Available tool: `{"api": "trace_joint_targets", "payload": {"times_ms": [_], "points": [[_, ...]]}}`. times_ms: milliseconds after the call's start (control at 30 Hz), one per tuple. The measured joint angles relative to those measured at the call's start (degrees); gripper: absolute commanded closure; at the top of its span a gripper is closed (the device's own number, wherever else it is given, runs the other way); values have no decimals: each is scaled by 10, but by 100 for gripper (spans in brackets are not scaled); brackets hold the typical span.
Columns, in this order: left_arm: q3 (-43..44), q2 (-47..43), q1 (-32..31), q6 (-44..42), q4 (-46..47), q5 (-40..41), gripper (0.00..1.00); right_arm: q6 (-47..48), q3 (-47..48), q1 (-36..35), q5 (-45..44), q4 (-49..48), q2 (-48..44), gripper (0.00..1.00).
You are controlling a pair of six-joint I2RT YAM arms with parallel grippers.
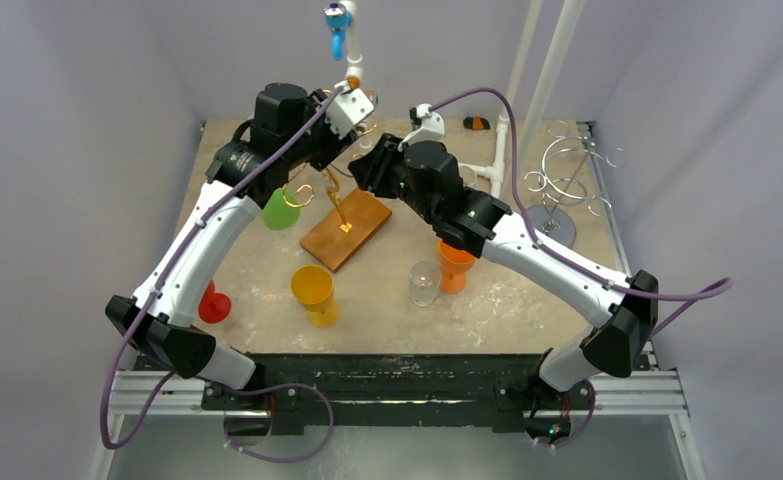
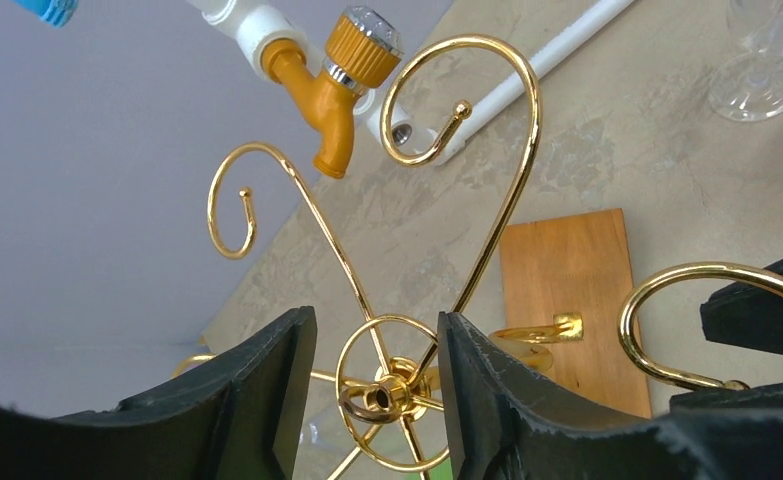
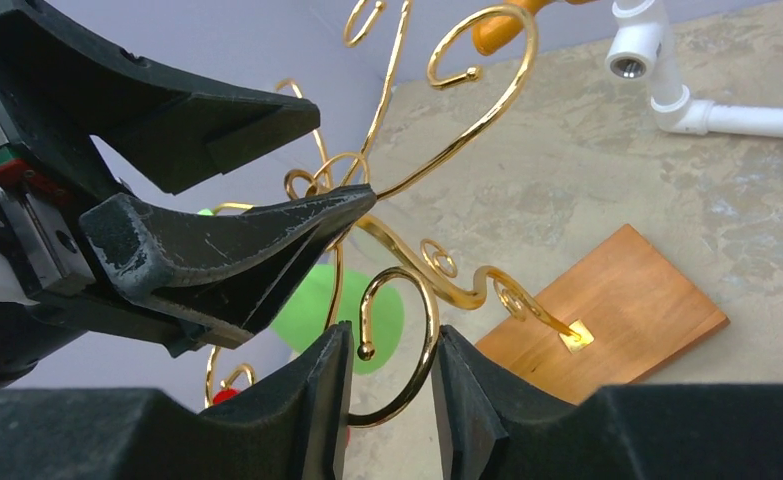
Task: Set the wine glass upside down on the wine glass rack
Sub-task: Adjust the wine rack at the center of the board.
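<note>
Our left gripper has its jaws apart, set either side of the round hub at the top of the gold wine glass rack. One of its fingers seems to touch the hub's ring, while we see a sliver of space at the other, so nothing is clamped there. From the right wrist view we see the same thing: the lower finger's tip lies against the gold wire and the upper one is held off it.

Our right gripper straddles a curled hook lower on the rack. The curl nearly fills the gap between the fingers, and we cannot tell whether it is pinched or merely enclosed. Neither gripper carries a glass.

The rack rises from a wooden base in the middle of the table. A green wine glass sits just beside the rack's left arm; whether it hangs there or stands we cannot tell. Nearer us on the table are an amber goblet, a clear glass and an orange glass side by side, and a red glass partly hidden by our left arm.

Behind the rack, an orange tap juts from a white pipe. A silver wire rack stands well apart at the far right.
</note>
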State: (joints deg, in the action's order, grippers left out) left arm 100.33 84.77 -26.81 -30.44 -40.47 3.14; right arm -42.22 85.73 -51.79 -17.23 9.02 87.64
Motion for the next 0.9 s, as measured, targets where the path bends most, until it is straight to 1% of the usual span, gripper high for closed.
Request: {"api": "trace_joint_targets", "payload": {"times_ms": [200,300,367,533,567,900], "points": [[-19,2,-7,0,29,-13,51,0,0,9,10,13,-3,50],[-23,2,-9,0,33,-21,52,1,-3,14,18,25,-7,48],[-25,2,-10,1,35,-25,52,3,-3,16,18,34,-10,44],[-29,2,-11,5,39,-34,52,9,-10,23,16,52,-21,29],[-32,1,-11,7,42,-35,52,10,-12,24,14,54,-23,27],[-45,-8,-11,23,57,-50,49,32,-22,36,13,83,-49,24]]}}
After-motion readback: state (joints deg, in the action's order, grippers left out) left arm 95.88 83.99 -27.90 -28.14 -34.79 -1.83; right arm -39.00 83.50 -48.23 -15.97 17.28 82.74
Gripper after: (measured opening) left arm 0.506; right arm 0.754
